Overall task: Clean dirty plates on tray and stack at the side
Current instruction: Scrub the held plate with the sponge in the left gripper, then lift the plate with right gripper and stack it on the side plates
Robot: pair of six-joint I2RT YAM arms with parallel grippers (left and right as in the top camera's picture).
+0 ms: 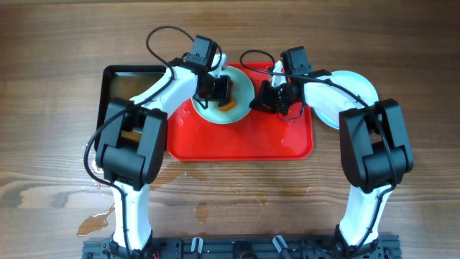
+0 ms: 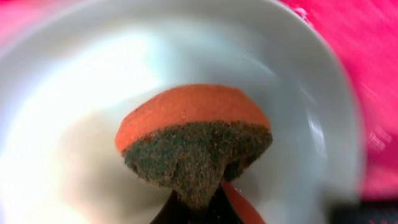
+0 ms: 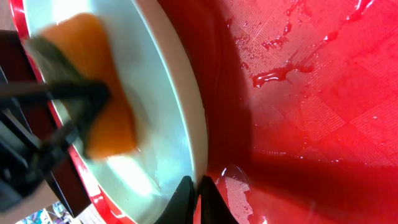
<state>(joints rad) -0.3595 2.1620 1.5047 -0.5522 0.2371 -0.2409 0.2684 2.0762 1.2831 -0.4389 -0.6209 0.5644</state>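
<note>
A pale aqua plate (image 1: 241, 108) lies on the red tray (image 1: 237, 140) at its back left. My left gripper (image 1: 224, 92) is shut on an orange sponge with a dark scouring side (image 2: 196, 140) and presses it onto the plate's face (image 2: 81, 118). My right gripper (image 1: 262, 101) is shut on the plate's right rim (image 3: 189, 118), fingertips either side of it (image 3: 198, 193). The sponge also shows in the right wrist view (image 3: 102, 93). More pale plates (image 1: 348, 93) lie at the right of the tray, partly hidden by the right arm.
A black tray (image 1: 126, 83) lies to the left of the red tray, under the left arm. Water drops and puddles lie on the red tray's floor (image 3: 280, 78) and on the wooden table at the front left (image 1: 97, 219).
</note>
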